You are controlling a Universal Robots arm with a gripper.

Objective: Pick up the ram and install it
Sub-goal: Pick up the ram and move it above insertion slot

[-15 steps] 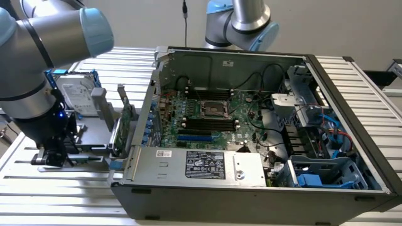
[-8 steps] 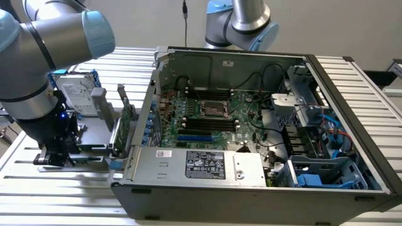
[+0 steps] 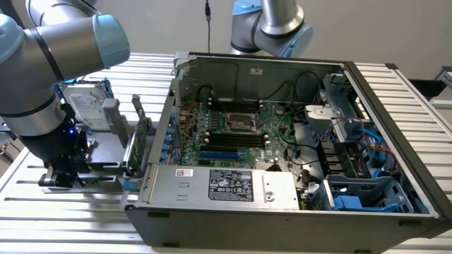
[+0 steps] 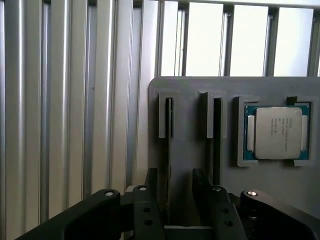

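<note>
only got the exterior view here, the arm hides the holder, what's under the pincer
Observer: The wrist view shows the pincer above a grey holder with two narrow slots.
Operator: anything in those slots
Observer: The slot in line with the pincer holds a thin board edge-on, seemingly the ram; the other is too dark to tell.
Operator: pincer shut yet
Observer: No, its fingers are open, with nothing clamped.

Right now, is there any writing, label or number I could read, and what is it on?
No text is legible.
The black label on the power supply: print too small.
The white sticker beside it: too small.
The hard drive label: blurred.
The processor chip lid: faint marks, unreadable.
</note>
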